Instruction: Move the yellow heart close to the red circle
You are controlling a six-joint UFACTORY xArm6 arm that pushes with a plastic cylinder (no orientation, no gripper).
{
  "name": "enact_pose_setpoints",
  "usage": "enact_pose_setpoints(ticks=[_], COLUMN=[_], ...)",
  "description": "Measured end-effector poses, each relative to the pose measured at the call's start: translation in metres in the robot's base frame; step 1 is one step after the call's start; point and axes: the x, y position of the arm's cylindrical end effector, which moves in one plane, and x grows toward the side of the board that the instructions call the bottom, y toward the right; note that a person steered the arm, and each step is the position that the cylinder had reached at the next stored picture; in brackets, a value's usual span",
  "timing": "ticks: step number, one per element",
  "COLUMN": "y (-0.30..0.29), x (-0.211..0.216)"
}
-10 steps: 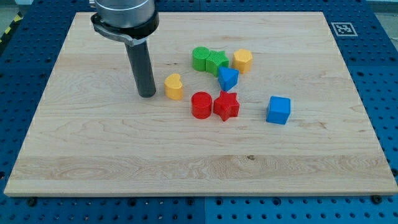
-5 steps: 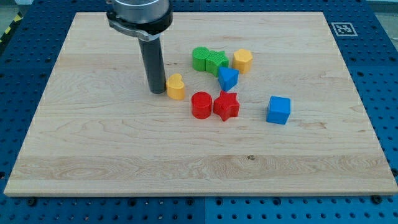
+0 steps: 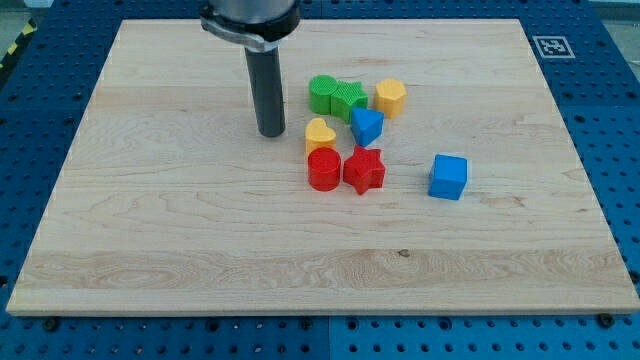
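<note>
The yellow heart [image 3: 319, 134] touches the red circle [image 3: 324, 169] at that circle's top edge. My tip [image 3: 271, 133], a bare rod holding nothing, stands left of the heart, apart.

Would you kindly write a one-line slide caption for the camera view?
Yellow heart block rests against the red circle block on the wooden board; my tip stands just left of the heart.

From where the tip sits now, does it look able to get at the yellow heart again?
Probably yes. My tip stands just to the view's left of the yellow heart, with bare board between them. The red circle sits right below the heart, out of that path.
</note>
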Motion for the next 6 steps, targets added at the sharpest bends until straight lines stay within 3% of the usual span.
enact_pose_setpoints(ticks=[6], y=[0.040], x=[0.037])
